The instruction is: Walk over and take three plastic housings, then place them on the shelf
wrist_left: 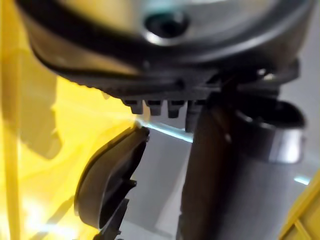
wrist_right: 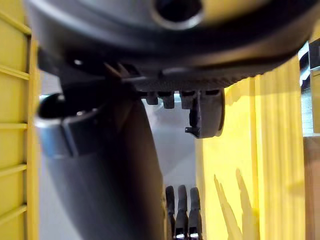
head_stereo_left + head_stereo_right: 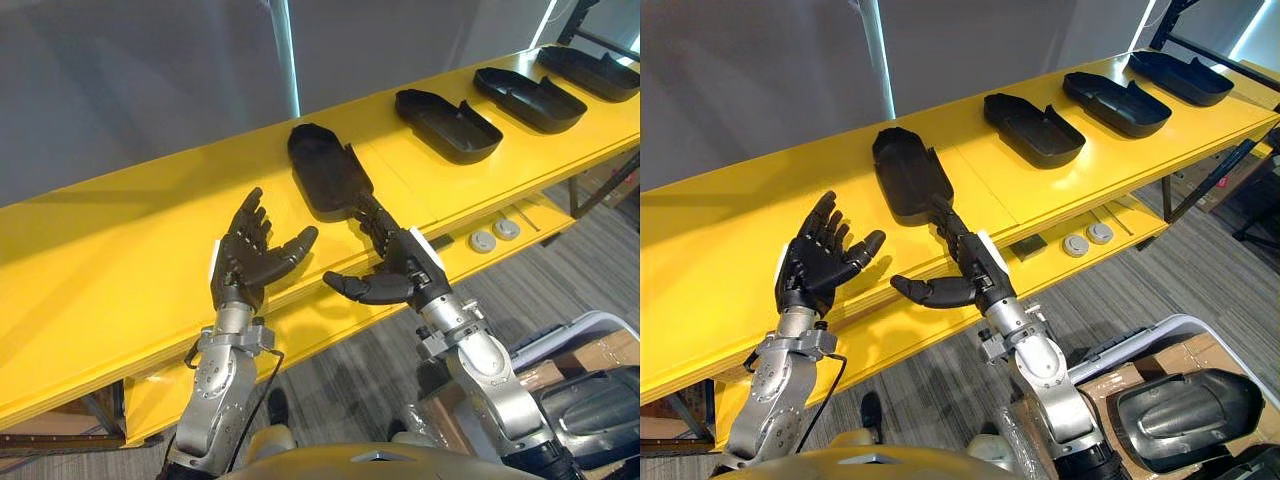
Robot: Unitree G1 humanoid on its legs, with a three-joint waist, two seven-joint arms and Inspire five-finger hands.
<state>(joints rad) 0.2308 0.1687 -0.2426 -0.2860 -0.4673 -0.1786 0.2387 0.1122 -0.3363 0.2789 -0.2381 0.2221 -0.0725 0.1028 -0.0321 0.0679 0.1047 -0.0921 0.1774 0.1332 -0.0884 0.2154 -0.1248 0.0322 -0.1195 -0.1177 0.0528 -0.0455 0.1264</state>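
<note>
Fingers [image 3: 375, 225] of right hand [image 3: 402, 270] are straight, touching the nearest housing [image 3: 325, 170]; left hand [image 3: 245, 255] fingers apart, holding nothing. Four black housings [image 3: 447, 124] lie on yellow shelf [image 3: 110, 250].

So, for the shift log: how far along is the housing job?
Looks nearly done: three housings lie in a row on the yellow shelf, plus a fourth housing, nearest, its broad end touched by the straight fingers of the right hand. The left hand hovers open and empty. Left: draw the right hand clear. A spare housing lies low on the robot's right.
</note>
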